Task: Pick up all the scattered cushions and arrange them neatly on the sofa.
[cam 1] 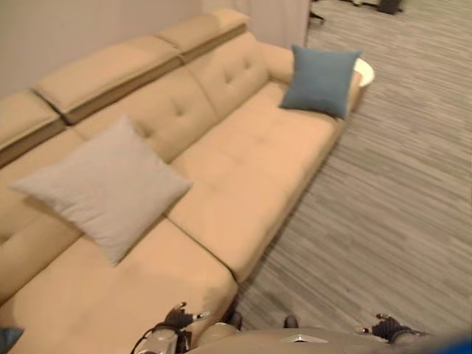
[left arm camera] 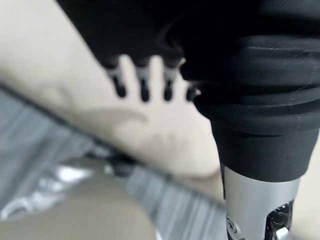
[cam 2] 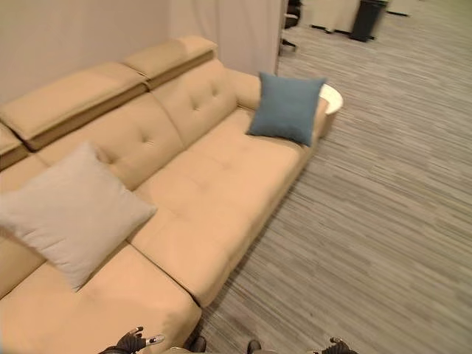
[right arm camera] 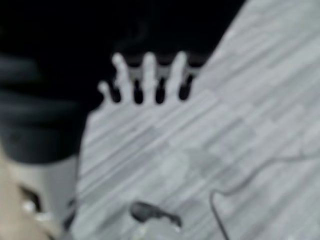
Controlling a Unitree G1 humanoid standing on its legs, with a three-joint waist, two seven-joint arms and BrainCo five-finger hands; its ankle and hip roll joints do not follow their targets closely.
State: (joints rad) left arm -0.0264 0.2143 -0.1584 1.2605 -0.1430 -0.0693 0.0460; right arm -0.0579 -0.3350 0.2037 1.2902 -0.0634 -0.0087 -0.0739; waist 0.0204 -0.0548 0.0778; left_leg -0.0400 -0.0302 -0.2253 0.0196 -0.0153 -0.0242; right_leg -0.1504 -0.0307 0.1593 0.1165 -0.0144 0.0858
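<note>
— Looking it over from here, I'm seeing two cushions already sitting on the sofa [cam 1: 243,177]: the beige cushion [cam 1: 103,188] is leaning against the backrest near the robot's end, tipped on one corner like a diamond, and the blue cushion [cam 1: 319,80] is propped upright at the far armrest.

— So is it nearly finishing?

— I'm judging it to be well along — though the beige one is sitting crooked, so some straightening is probably waiting. A sliver of something blue is peeking in at the lower corner of the seat [cam 1: 9,338], and I can't tell what it is.

— How are the cushions looking?

— Plump, soft, square, no sagging; the blue one is standing almost flat-faced toward us.

— And the hands?

— Both are hanging low and carrying nothing. The left hand [cam 1: 177,318] is hovering by the seat's front corner, fingers [left arm camera: 144,87] spread and straight. The right hand [cam 1: 387,327] is dangling over the striped floor [cam 1: 398,192], fingers [right arm camera: 149,75] likewise relaxed and apart.
</note>
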